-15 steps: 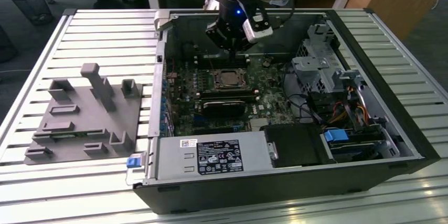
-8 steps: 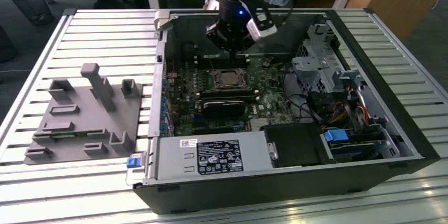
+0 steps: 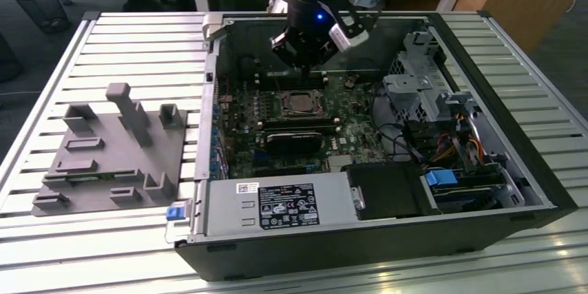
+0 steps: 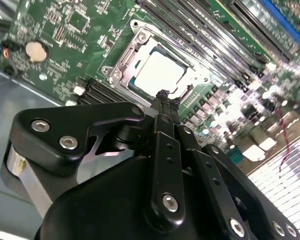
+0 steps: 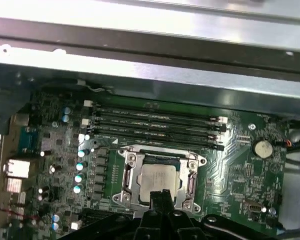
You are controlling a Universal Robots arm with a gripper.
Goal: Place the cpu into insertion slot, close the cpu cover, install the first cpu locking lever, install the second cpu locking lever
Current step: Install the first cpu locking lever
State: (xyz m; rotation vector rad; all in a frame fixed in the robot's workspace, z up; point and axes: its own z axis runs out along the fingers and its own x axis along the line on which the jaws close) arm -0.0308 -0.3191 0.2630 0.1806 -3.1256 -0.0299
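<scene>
As I hang over the open computer case (image 3: 321, 256) in the exterior view, my fingers (image 3: 310, 71) sit just beyond the cpu (image 3: 299, 103). In the second wrist view they (image 4: 164, 98) are pinched together, empty, above the edge of the cpu (image 4: 160, 72). In the first wrist view the cpu (image 5: 157, 177) lies in the insertion slot (image 5: 121, 198), cpu cover (image 5: 191, 176) flat around it.

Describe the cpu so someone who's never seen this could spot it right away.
Look inside the open computer case, at the green motherboard on its floor. Beside the long black memory slots lies the silvery cpu cover. The cpu is the flat, pale grey square in its cut-out, the only smooth bare metal face there.
</scene>
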